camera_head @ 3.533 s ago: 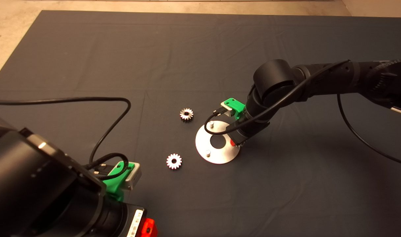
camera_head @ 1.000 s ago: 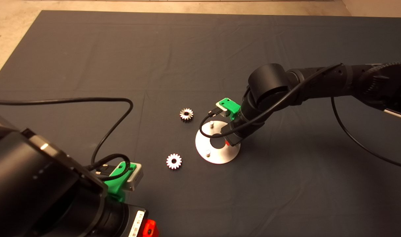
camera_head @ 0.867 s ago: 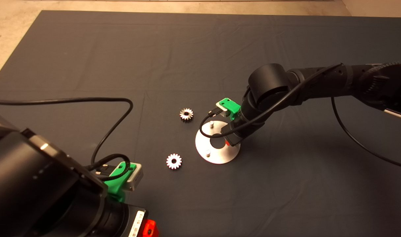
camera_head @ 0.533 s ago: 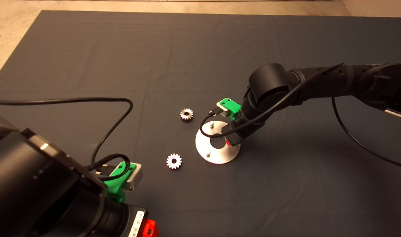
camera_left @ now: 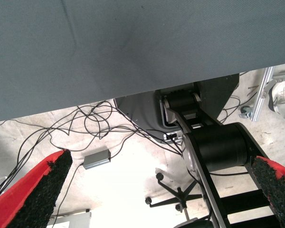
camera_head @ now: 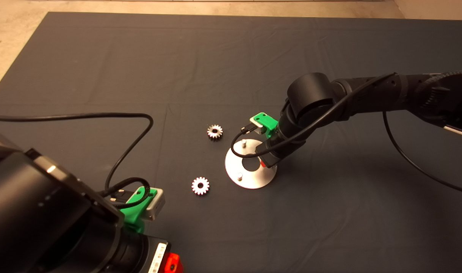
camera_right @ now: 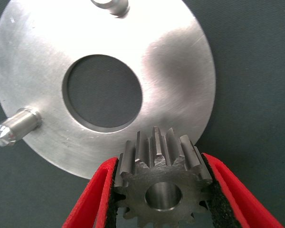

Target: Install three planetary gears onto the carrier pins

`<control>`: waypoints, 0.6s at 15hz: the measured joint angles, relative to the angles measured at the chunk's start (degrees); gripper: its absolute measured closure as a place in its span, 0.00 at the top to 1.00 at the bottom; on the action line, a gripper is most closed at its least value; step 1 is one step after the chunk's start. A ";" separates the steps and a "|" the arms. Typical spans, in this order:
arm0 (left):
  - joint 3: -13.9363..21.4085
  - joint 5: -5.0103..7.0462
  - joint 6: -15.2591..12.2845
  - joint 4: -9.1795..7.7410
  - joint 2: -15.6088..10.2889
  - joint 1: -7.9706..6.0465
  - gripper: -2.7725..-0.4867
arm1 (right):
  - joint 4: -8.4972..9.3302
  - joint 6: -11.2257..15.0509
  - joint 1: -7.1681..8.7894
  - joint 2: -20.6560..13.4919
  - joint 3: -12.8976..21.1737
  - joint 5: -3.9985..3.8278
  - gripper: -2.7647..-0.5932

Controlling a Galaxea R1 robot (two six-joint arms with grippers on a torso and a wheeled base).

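From above, the right gripper (camera_head: 263, 163) sits low over the round plate (camera_head: 249, 178), where two bare pins (camera_head: 239, 176) stand. Two gears (camera_head: 200, 185) lie flat on the mat (camera_head: 102, 57), left of the plate. The left gripper (camera_head: 166, 263) waits at the lower left edge.

Left wrist: its fingers (camera_left: 40, 187) stand wide apart over the floor.

Right wrist: the fingers (camera_right: 97, 194) clamp a third gear (camera_right: 159, 185) above the plate's rim.
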 joint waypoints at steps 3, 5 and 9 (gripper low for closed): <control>0.00 0.00 0.00 0.00 0.00 0.00 0.99 | 0.01 -0.02 0.05 -0.91 -0.02 0.38 0.23; 0.00 0.02 0.00 -0.02 0.00 0.00 0.99 | 0.04 -0.03 0.11 -1.09 -0.02 0.41 0.23; 0.00 0.02 0.02 0.00 0.00 0.00 0.99 | 0.34 -0.05 0.11 -1.21 -0.02 0.35 0.23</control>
